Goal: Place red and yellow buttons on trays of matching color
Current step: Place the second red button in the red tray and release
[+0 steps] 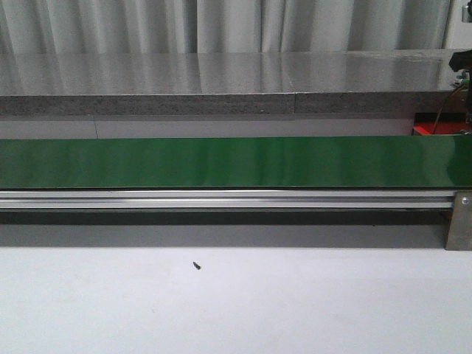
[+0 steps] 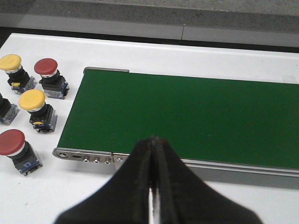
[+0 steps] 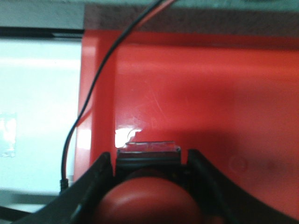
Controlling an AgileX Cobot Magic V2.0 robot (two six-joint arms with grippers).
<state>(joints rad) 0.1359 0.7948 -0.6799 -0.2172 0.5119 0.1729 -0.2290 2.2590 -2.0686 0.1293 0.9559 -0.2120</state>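
We hold a red button (image 3: 148, 200) in our right gripper (image 3: 148, 186) over the red tray (image 3: 210, 102), left gripper (image 2: 152, 149) closed empty, five buttons (image 2: 32, 100) still waiting.

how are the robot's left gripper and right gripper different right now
The black left gripper has its jaws pressed together with nothing between them; the black right gripper is shut on a red dome-capped push button. The left gripper hangs over the near edge of the green conveyor belt; the right gripper hangs over the glossy red plastic tray. Both have dark, tapering fingers.
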